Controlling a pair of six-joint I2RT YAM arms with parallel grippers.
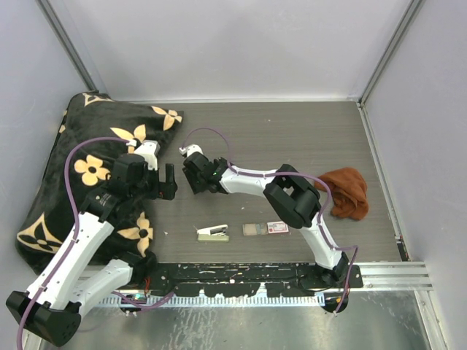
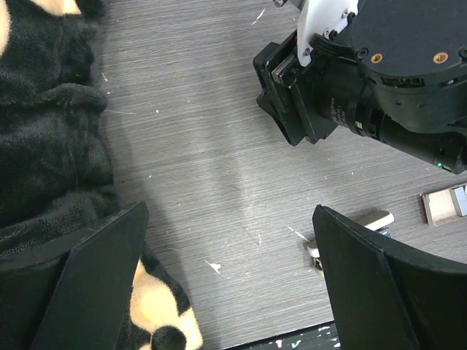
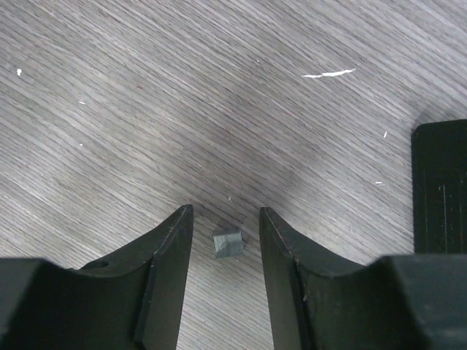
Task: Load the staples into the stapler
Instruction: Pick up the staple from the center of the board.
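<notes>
- The right gripper (image 3: 226, 213) hangs low over the grey wood-grain table (image 1: 292, 131), just left of centre in the overhead view. Its jaws are partly open and astride the staples (image 3: 228, 243).
- The staples, a small silvery-grey block, lie flat on the table at the bottom centre of the right wrist view. There is a sliver of bare table between the block and each finger, so nothing is gripped. From overhead the block cannot be made out beneath the gripper.
- The left gripper (image 2: 230, 211) is spread wide and holds nothing. It hovers beside the right gripper, at the edge of a black blanket with cream flowers (image 1: 87, 146) that fills the left side of the overhead view.
- The stapler (image 1: 212, 232) lies on the table at lower centre of the overhead view, near the arm bases and well apart from both grippers.
- A small red-and-white box (image 1: 267, 228) sits near the stapler's right, not touching it.
- A rust-brown cloth (image 1: 347, 191) is bunched at the right of the table.
</notes>
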